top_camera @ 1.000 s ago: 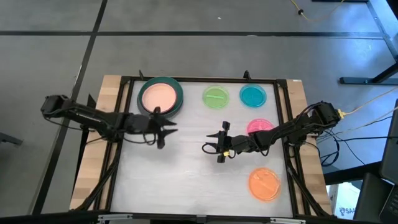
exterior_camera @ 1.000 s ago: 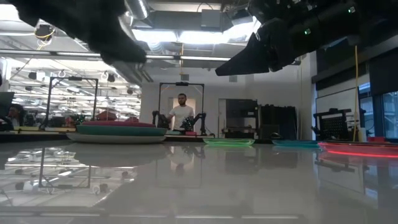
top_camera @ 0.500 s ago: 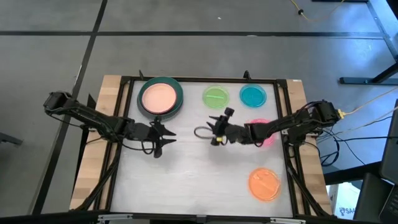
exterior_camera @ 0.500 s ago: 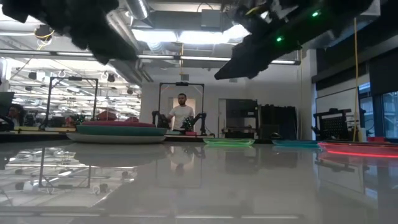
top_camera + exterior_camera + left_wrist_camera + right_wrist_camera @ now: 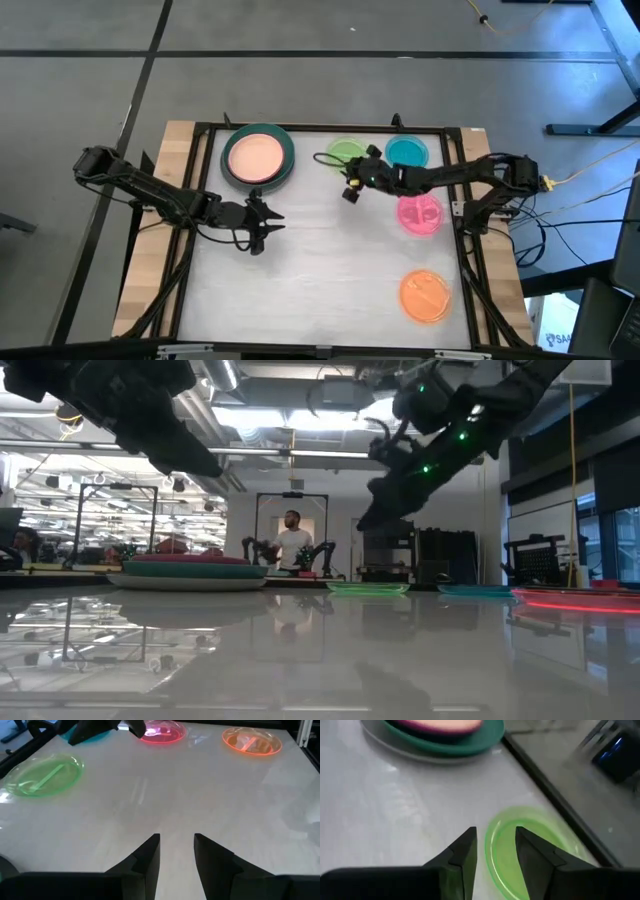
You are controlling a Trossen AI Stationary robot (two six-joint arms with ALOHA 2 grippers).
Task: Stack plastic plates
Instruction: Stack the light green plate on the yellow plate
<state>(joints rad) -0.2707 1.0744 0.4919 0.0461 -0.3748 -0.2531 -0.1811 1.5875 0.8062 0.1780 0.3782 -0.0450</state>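
- high view: white table point(image 5: 320, 290) in a black frame, wooden strips down both sides.
- stack of plates point(image 5: 258, 156) sits at the far left of the table: peach plate point(image 5: 254, 154) on top, teal plate point(image 5: 284, 163) showing as a ring around it. the right wrist view also shows a dark magenta edge just under the peach one and a grey rim at the bottom.
- green plate point(image 5: 346, 153) lies at the far middle, just right of the stack and apart from it.
- cyan plate point(image 5: 407, 153) is right of the green one, near it, not touching.
- pink plate point(image 5: 419, 213) lies on the right side, nearer than the cyan one, flat on the table.
- orange plate point(image 5: 426, 295) sits near right, well apart from the rest.
- right gripper point(image 5: 350, 180) is at the near edge of the green plate, arm reaching in from the right over the gap between the cyan and pink plates.
- right wrist view: right fingers point(image 5: 462, 855) parted by a narrow gap, nothing between them, green plate point(image 5: 535, 845) just ahead and below.
- left gripper point(image 5: 262, 222) is over bare table, left of centre, nearer than the stack and apart from it.
- left wrist view: left fingers point(image 5: 150, 854) slightly open, holding nothing, bare tabletop under them; green, pink and orange plates show beyond.
- low view: both arms hang above the table; a person point(image 5: 292, 542) stands in the room behind.
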